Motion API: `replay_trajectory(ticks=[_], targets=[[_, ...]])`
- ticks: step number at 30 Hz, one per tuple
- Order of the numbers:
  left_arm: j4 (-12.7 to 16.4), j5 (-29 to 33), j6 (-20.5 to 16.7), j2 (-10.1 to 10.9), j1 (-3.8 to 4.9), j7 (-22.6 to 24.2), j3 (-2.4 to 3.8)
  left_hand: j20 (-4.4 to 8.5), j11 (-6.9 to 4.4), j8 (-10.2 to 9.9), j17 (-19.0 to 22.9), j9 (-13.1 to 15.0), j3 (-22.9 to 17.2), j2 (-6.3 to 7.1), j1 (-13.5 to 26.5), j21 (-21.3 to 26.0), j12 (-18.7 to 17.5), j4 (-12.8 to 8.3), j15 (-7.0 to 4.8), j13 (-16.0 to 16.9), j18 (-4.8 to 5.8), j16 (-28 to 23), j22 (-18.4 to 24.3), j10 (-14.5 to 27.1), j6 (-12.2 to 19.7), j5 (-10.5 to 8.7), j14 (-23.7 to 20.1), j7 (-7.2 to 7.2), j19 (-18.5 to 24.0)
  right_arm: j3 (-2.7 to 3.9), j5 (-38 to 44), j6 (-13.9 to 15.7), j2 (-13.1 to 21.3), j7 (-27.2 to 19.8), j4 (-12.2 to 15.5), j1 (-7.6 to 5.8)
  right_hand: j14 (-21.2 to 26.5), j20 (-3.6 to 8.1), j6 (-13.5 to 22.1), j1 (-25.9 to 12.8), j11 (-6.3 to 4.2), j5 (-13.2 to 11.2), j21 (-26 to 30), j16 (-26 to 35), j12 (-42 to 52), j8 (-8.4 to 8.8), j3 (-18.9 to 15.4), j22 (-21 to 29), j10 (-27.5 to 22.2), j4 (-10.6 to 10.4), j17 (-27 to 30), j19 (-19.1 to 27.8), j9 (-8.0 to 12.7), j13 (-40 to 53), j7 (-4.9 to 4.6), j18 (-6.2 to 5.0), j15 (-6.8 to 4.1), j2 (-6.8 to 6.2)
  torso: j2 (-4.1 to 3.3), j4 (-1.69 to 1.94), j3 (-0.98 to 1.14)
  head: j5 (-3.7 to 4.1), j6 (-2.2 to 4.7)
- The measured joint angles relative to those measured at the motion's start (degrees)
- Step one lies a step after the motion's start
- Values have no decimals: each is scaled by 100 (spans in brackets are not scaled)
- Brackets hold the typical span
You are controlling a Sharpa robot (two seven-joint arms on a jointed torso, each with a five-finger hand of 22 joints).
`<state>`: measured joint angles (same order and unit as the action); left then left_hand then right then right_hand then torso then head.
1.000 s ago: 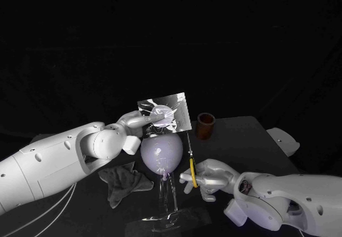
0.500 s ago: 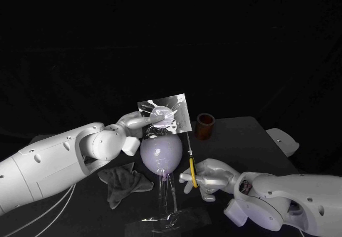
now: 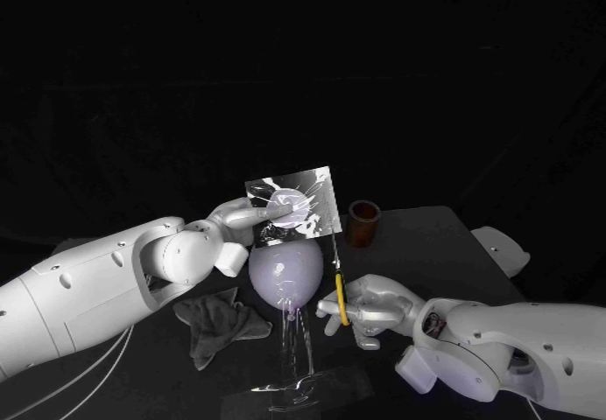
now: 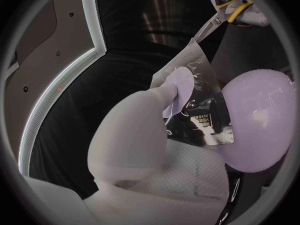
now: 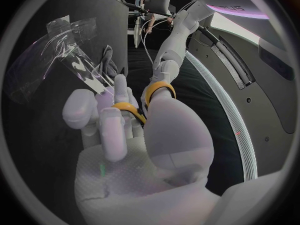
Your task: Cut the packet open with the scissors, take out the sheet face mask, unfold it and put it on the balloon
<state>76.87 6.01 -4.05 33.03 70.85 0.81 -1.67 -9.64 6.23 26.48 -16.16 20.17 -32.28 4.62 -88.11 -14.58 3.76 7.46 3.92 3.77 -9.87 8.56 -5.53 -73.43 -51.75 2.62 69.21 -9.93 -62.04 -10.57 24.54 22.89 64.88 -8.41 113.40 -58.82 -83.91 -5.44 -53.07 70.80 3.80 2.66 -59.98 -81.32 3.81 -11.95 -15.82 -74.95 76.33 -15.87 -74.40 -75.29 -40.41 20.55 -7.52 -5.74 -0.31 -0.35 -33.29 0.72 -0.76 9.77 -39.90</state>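
While pinching the packet (image 3: 298, 199) upright in the left hand (image 3: 243, 216) just above the balloon (image 3: 285, 268), gripping the scissors (image 3: 340, 289) by their yellow loops in the right hand (image 3: 369, 308). Pointing the blades up to the packet's corner, hiding part of the loops inside the grip, not showing blades parted or closed.

Head camera overhead, wrists close; common packet (image 3: 293, 203)

Packet (image 3: 294, 203): shiny silver, black patches, small dark writing, white glints.
Balloon (image 3: 283, 269): pale purple, plain.
Scissors (image 3: 340, 290): yellow handles, silver blades.
Cup (image 3: 363, 222): brown, darker inside.
Cloth (image 3: 221, 319): dark grey.
Table (image 3: 429, 241): black.
Left hand (image 3: 243, 219), right hand (image 3: 369, 311): silver-white.
Left arm (image 3: 88, 297), right arm (image 3: 543, 350): white.
Stand (image 3: 300, 350) under balloon: see-through.
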Motion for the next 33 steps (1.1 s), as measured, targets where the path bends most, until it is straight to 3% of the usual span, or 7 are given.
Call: replay_trajectory(ticks=[11, 17, 21, 24, 28, 31, 33], targets=[[-11, -47, 117, 19, 6, -34, 7, 0, -12, -13, -7, 87, -14, -12, 33, 0, -5, -14, 0, 6, 4, 0, -5, -12, -4, 0, 0, -4, -43, 0, 19, 0, -7, -2, 2, -99, 0, 0, -9, 14, 0, 0, 0, 0, -11, 0, -15, 1, -1, 14, -1, 0, 10, -8, 9, 2, 0, 14, 0, -3, 1, -2, -3], [-18, -102, 179, 23, 8, -75, 8, 1, -2, 8, -7, 87, -30, -17, 28, -21, -10, -30, 0, 6, 6, 0, -5, -44, -6, -12, 0, -7, -43, 5, 40, -2, -11, -2, -8, -150, 0, 0, -39, 106, -2, 0, 0, 1, -11, -46, -91, 5, 1, 38, 0, 0, 30, -23, -8, 4, 0, 106, 1, -3, 3, 2, 3], [-30, -134, 212, 23, 7, -97, 6, 1, -10, 11, -7, 87, -30, -19, 25, -22, -11, -30, 1, 6, 8, 0, -5, -52, -6, -17, 0, -7, -43, 7, 51, -2, -6, -2, -34, -165, -9, 7, -262, 228, 5, 0, -61, 1, 97, -147, -196, 5, 137, 85, -37, -7, 27, 4, 77, 6, -77, 227, 1, -4, 3, 2, 4], [-39, -151, 230, 23, 7, -107, 5, 1, -10, 11, -13, 88, -30, -20, 25, -22, -10, -30, -12, 6, 9, 0, -5, -52, -6, -22, 15, -7, -43, 7, 58, -2, -3, 1, -52, -169, -9, 95, -497, 325, 20, 0, -183, -44, 278, -273, -300, 4, 212, 108, -50, -95, -43, 124, 190, 10, -171, 324, 2, -6, 3, 2, 3], [-55, -169, 249, 23, 5, -113, 5, 1, -10, 11, -14, 88, -30, -36, 41, -22, -11, -30, -12, 6, 11, 0, -5, -53, -5, 0, 30, -6, -43, 7, 70, -1, 0, 13, -81, -173, -10, 206, -671, 409, -48, 0, -249, -47, 490, -412, -459, 2, 286, 122, -52, -145, -177, 337, 342, 13, -292, 409, 2, -4, 2, 8, -3], [-63, -178, 261, 27, 5, -113, 5, 1, -10, 11, -14, 87, -30, -50, 55, -22, -11, -30, -11, 6, 11, 0, -5, -53, -4, 0, 31, -5, -42, 7, 81, 1, 6, 18, -92, -175, -13, 206, -670, 422, -67, 0, -249, -47, 515, -422, -549, 1, 306, 112, -69, -145, -222, 410, 341, 14, -297, 485, 2, -2, 1, 8, -4], [-72, -183, 269, 32, 5, -113, 4, 1, -10, 11, -14, 88, -29, -50, 55, -22, -11, -30, -11, 6, 12, 0, -5, -53, -3, 0, 31, -4, -43, 8, 86, 4, 13, 18, -94, -176, -13, 206, -565, 414, -69, 0, -249, -47, 452, -360, -649, 1, 309, 108, -69, -145, -234, 417, 262, 15, -297, 506, 1, -2, 1, 8, -4]])
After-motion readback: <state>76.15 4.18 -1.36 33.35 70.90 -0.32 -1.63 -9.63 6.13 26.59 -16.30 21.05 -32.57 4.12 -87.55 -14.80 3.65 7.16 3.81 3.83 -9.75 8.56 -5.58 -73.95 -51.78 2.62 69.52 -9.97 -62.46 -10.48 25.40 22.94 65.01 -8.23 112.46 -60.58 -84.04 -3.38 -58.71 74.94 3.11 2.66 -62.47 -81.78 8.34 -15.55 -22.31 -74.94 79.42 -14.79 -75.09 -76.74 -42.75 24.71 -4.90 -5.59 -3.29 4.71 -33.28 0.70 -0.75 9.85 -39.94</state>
